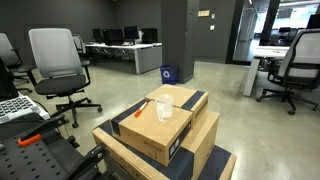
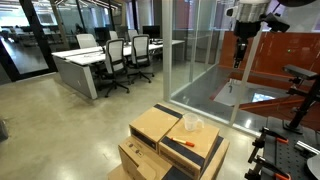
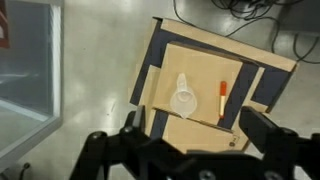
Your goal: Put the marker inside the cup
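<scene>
The marker [image 3: 221, 101] is a short red-orange stick lying on the top cardboard box [image 3: 205, 60]. Both exterior views show it too, as the marker [image 1: 140, 111] and the marker [image 2: 183, 146]. In my wrist view the clear cup [image 3: 183, 97] sits a little to its left on the same box. In both exterior views the cup [image 1: 163, 108] and cup [image 2: 190, 125] looks upright. My gripper [image 3: 195, 130] hangs high above the box, open, with nothing between its dark fingers [image 3: 262, 128]. An exterior view shows the gripper [image 2: 238, 52] up near the top right.
The boxes form a stack [image 1: 165, 145] on a polished concrete floor. Office chairs [image 1: 57, 62] and desks [image 2: 85, 65] stand around, with a blue bin [image 1: 168, 73] further back. A glass partition [image 2: 200, 50] stands behind the stack. Black equipment with orange parts [image 1: 30, 140] sits close beside the boxes.
</scene>
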Available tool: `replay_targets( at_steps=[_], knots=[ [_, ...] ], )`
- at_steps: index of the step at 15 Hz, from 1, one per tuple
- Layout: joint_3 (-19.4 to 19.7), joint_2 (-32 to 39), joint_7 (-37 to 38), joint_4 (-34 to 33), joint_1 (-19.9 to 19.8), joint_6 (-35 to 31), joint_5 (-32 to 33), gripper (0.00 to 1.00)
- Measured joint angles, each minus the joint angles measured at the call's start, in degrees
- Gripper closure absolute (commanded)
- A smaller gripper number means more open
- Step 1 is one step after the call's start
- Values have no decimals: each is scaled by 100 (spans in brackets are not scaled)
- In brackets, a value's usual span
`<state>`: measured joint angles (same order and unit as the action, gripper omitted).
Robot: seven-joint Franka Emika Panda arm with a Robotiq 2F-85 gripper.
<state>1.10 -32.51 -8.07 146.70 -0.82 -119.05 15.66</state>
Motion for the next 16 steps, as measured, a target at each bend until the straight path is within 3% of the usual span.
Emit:
replay_targets(
  at_steps=[16],
  knots=[
    [13, 322, -156, 30, 2, -139, 202, 0]
  ],
)
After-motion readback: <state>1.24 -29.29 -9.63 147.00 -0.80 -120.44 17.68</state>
